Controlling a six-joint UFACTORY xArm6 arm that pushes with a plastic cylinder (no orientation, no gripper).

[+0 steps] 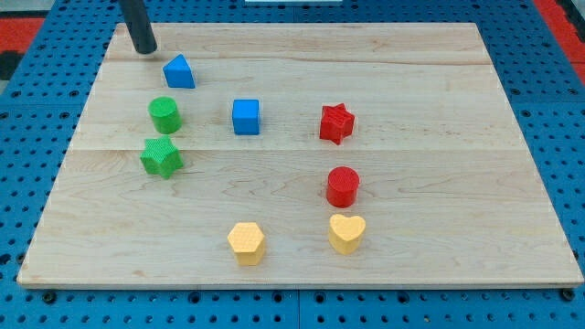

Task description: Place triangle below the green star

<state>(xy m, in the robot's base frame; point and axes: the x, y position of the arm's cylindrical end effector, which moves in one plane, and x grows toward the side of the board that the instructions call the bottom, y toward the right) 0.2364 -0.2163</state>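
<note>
The blue triangle (179, 71) sits near the board's upper left. The green star (162, 157) lies lower down at the view's left, with a green cylinder (164, 114) between it and the triangle. My tip (144, 49) stands on the board just up and left of the blue triangle, a short gap apart from it. The rod rises out of the view's top.
A blue cube (246, 116) sits right of the green cylinder. A red star (336, 123) and a red cylinder (344, 186) stand at centre right. A yellow hexagon (247, 243) and a yellow heart (346, 233) lie near the bottom edge of the wooden board (457, 164).
</note>
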